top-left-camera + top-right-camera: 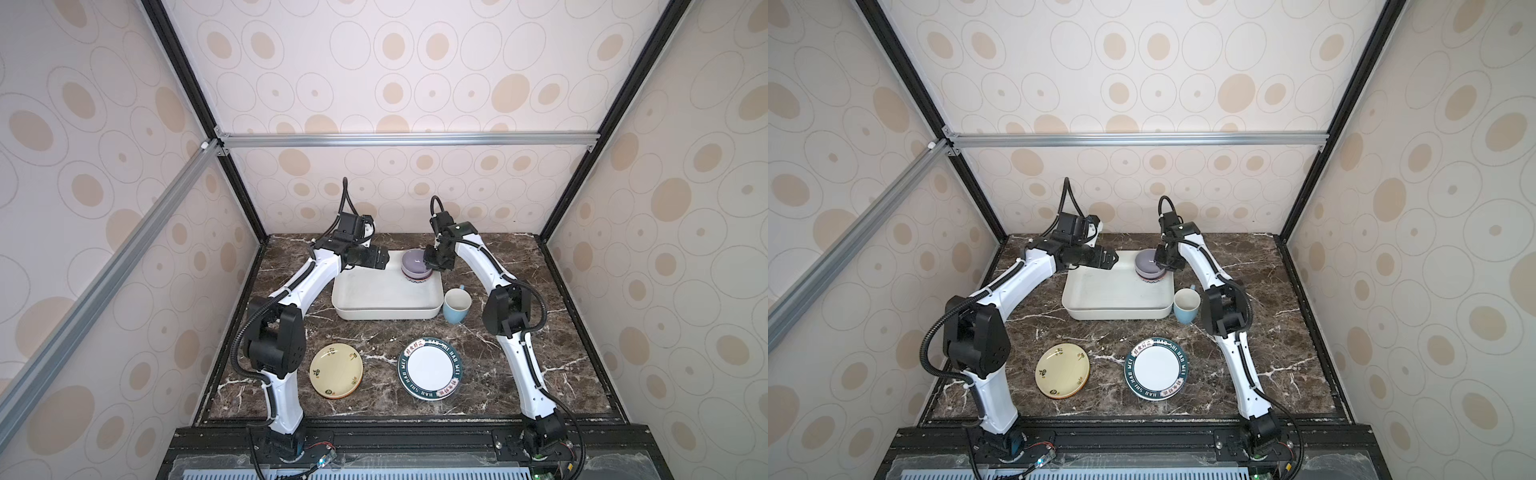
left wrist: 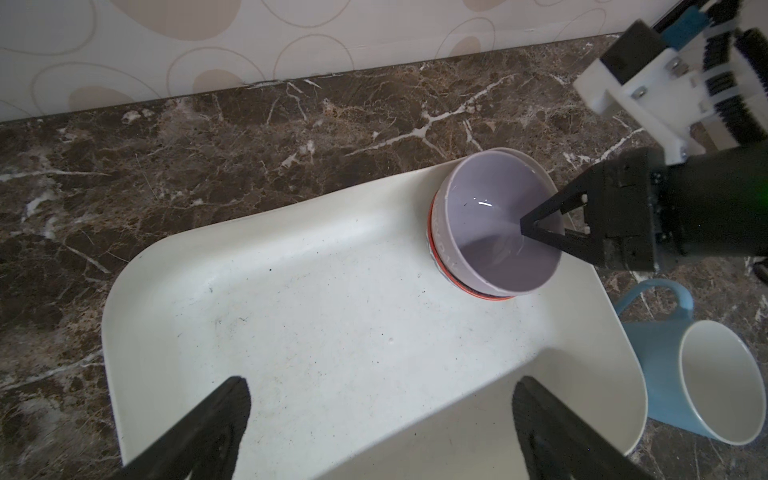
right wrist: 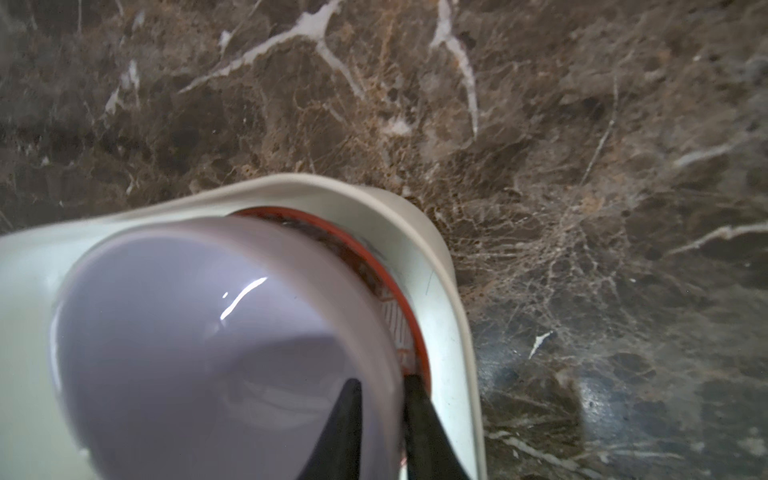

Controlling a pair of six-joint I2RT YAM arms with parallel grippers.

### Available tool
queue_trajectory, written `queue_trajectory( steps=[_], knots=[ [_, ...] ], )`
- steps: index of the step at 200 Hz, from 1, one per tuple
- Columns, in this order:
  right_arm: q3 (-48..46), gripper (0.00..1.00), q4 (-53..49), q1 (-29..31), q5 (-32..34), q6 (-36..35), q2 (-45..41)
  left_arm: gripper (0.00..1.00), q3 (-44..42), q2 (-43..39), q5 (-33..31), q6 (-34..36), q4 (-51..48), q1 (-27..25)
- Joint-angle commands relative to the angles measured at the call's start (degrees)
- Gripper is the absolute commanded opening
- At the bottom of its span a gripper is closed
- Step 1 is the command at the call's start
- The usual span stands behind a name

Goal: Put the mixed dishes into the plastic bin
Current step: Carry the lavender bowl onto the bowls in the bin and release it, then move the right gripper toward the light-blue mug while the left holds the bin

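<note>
Your right gripper [image 3: 381, 379] straddles the wall of the lilac bowl [image 3: 199, 332], one finger inside, one outside; clamped or slack, you cannot tell. It sits nested in the red-patterned bowl [image 3: 397, 318] at the far right corner of the plastic bin [image 3: 444, 316]; the light blue mug [image 1: 456, 309] stands just outside, nearer this arm

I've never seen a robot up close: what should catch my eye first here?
A white bin sits at the back of a marble table. The right tool straddles the rim of a lilac bowl nested in a red-rimmed bowl in the bin's back right corner, while the left tool hovers open over its left end. A blue mug, a pale yellow plate and a green-rimmed plate sit outside it.
</note>
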Motion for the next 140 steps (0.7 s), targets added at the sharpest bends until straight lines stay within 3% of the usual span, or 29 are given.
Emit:
queue_trajectory(
  steps=[1,99,140],
  knots=[
    [1.5,0.29,-1.2,0.2,0.5,-0.7,-1.2,0.99,-0.6,-2.6,0.6,0.3,0.9,0.3],
    [0.7,0.43,-7.9,-0.3,6.2,-6.4,-11.9,0.99,-1.4,-3.9,0.5,0.0,1.2,0.3],
    [-12.0,0.43,-12.7,-0.4,11.9,-8.1,-21.9,0.99,-2.8,-4.5,3.5,-1.0,2.4,0.1]
  ],
)
